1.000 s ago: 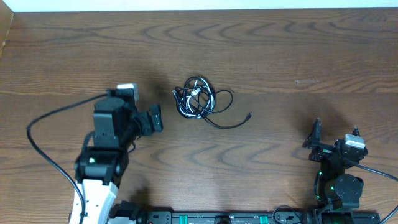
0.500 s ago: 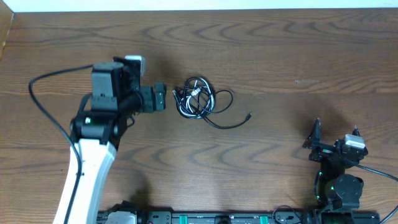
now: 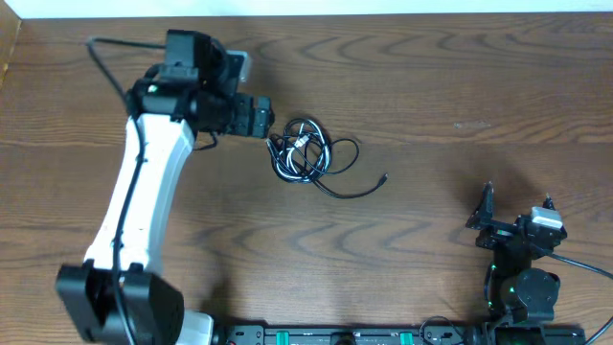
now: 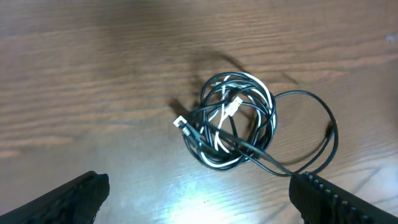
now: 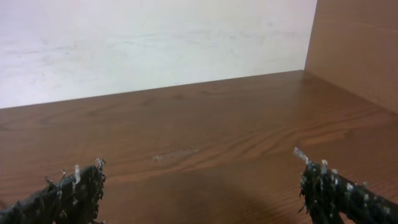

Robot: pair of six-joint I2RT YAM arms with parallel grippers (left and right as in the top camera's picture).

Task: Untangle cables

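Overhead cam: the cables sit in one tight tangle on the table, just left of frame centre, white strand woven thru the black, one black loop and plug end trailing lower right. L arm reaches in from lower left, jaws spread and empty just beside the bundle's upper-left edge, prob. not touching it; R arm is parked at lower right, jaws also spread, holding nothing. Approach step, I'd say, nothing separated yet; next move calls for lowering the L jaws onto one outer strand and closing, R arm coming in for the loose tail.
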